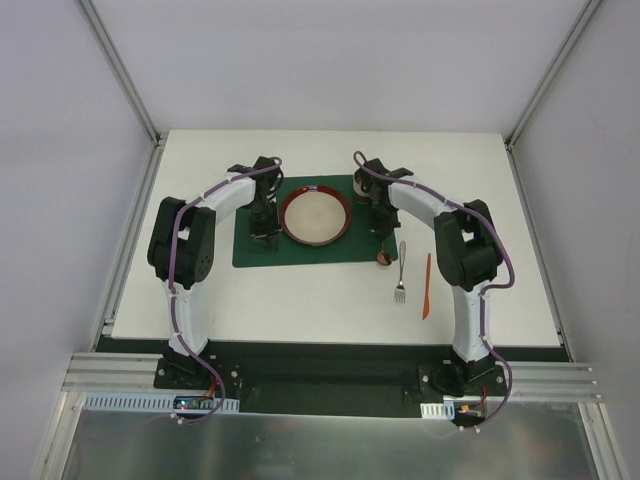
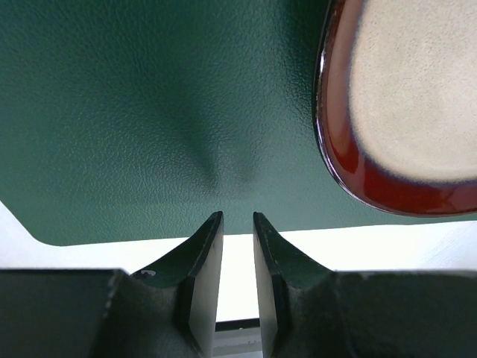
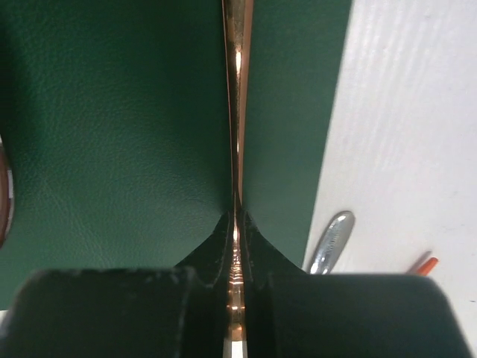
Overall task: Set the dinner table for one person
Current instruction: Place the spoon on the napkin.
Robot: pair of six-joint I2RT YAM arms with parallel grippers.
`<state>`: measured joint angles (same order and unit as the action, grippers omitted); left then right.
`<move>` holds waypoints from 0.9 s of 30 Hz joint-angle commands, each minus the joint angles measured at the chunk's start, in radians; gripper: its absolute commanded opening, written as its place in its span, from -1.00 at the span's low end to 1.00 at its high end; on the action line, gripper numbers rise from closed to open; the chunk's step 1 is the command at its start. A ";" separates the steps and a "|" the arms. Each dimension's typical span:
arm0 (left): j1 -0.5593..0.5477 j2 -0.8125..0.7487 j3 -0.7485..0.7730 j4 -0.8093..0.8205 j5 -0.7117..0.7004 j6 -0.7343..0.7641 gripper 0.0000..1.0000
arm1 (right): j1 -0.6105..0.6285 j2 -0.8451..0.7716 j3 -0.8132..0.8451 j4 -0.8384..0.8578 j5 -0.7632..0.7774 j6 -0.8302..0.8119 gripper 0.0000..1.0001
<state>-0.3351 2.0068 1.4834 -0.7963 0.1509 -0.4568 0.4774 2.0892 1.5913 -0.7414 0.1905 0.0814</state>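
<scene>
Left tool (image 2: 237,215) hovers released, empty, over the green placemat (image 2: 149,112) at its near edge, red-rimmed plate (image 2: 410,97) to its right. Right tool (image 3: 237,214) is clenched on a copper spoon (image 3: 237,89) above the placemat's right edge. From above, the white counter (image 1: 300,300) carries the placemat, with fork (image 1: 400,275) and orange knife (image 1: 426,288) lying right of it.
</scene>
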 commanded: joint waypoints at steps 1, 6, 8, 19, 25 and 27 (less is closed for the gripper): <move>-0.008 0.001 0.029 -0.015 0.012 0.015 -0.56 | 0.036 0.014 0.058 -0.024 -0.034 0.018 -0.99; -0.008 0.000 0.028 -0.015 0.009 0.017 -0.56 | 0.055 0.022 0.068 -0.027 -0.040 0.027 -0.99; -0.008 -0.002 0.029 -0.015 0.007 0.018 -0.56 | 0.055 0.020 0.067 -0.026 -0.036 0.027 -0.99; -0.008 -0.005 0.028 -0.015 0.009 0.020 -0.56 | 0.058 -0.038 -0.017 -0.032 -0.019 0.023 -0.99; -0.008 -0.008 0.028 -0.015 0.012 0.021 -0.57 | 0.063 -0.067 -0.097 -0.035 -0.010 0.006 -0.99; -0.008 -0.008 0.026 -0.015 0.012 0.020 -0.57 | 0.067 -0.077 -0.117 -0.030 -0.005 0.007 -0.99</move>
<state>-0.3351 2.0068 1.4841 -0.7963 0.1528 -0.4557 0.5350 2.0598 1.5265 -0.7261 0.1696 0.0933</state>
